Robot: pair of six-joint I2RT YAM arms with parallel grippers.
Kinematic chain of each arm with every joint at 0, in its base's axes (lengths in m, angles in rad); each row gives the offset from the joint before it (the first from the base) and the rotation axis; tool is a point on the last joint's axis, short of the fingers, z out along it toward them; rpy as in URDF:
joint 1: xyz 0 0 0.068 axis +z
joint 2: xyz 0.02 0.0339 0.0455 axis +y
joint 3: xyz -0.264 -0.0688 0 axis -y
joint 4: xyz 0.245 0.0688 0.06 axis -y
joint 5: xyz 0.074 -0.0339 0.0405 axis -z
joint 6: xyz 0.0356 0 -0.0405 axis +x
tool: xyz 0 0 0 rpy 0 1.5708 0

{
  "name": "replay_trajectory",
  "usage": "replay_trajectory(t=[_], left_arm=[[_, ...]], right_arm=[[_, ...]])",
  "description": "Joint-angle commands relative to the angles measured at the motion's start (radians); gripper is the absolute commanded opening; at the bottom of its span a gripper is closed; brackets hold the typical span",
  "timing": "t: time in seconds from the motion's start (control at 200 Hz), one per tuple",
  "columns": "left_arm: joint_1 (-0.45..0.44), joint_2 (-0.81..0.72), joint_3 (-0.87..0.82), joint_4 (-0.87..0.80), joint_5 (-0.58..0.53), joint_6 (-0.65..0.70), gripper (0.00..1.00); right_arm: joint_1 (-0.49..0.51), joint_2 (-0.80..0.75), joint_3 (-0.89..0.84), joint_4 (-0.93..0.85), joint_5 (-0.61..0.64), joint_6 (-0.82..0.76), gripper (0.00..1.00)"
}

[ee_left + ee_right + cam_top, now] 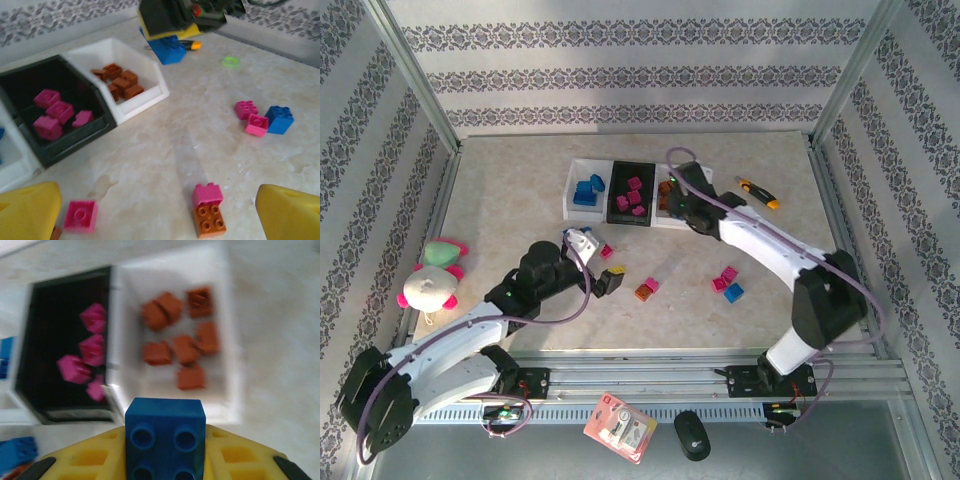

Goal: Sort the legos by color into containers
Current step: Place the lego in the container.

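A blue lego (165, 432) is clamped between the yellow fingers of the right gripper (165, 460), its studs facing the wrist camera. It hangs in the air above the row of containers, roughly over the right white tray (229, 330). That tray holds several orange-brown legos (185, 347). Touching it on the left is the black tray (50, 300), which holds four magenta-pink legos (92, 347). The left white tray (570, 195) at the far end of the row holds blue legos (588, 190).

Loose bricks lie on the table (165, 140) in front of the trays. A pink lego and an orange one lie side by side, and a single pink lego (80, 216) sits off to one side. Farther off is a cluster of two pink legos and one blue (257, 122), all touching. The left gripper hangs well above the table with its fingers spread wide apart, holding nothing.

A pink-and-green plush toy (432, 280) rests at the table's left edge. A yellow-and-black utility knife (757, 192) lies just right of the trays. A red-and-white packet (620, 425) lies beyond the near rail.
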Motion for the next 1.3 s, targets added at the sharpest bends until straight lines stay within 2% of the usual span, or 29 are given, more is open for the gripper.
replay_trajectory(t=[0.0, 0.285, 0.575, 0.63, 0.739, 0.819, 0.934, 1.294], left_arm=[[0.013, -0.046, -0.056, 0.001, -0.112, -0.078, 0.99], [0.019, -0.103, -0.125, 0.002, -0.199, -0.154, 0.99], [0.03, -0.071, -0.12, 0.002, -0.245, -0.169, 0.99], [0.033, -0.064, -0.115, -0.005, -0.243, -0.173, 0.99], [0.051, -0.034, -0.072, -0.079, -0.248, -0.192, 0.99], [0.065, -0.008, -0.05, -0.105, -0.287, -0.23, 0.99], [0.091, 0.045, 0.012, -0.192, -0.352, -0.311, 0.99], [0.183, 0.312, 0.255, -0.397, -0.485, -0.574, 1.0]], right_arm=[[0.051, 0.112, 0.121, 0.122, -0.027, -0.14, 0.31], [0.12, 0.426, 0.429, 0.292, -0.107, -0.233, 0.31], [0.123, 0.687, 0.72, 0.28, -0.164, -0.251, 0.34], [0.121, 0.719, 0.77, 0.253, -0.171, -0.257, 0.38], [0.12, 0.728, 0.837, 0.206, -0.193, -0.277, 0.52], [0.118, 0.69, 0.826, 0.205, -0.199, -0.295, 0.61], [0.112, 0.586, 0.741, 0.218, -0.203, -0.307, 0.68], [0.1, 0.087, 0.097, 0.379, -0.156, -0.358, 0.74]])
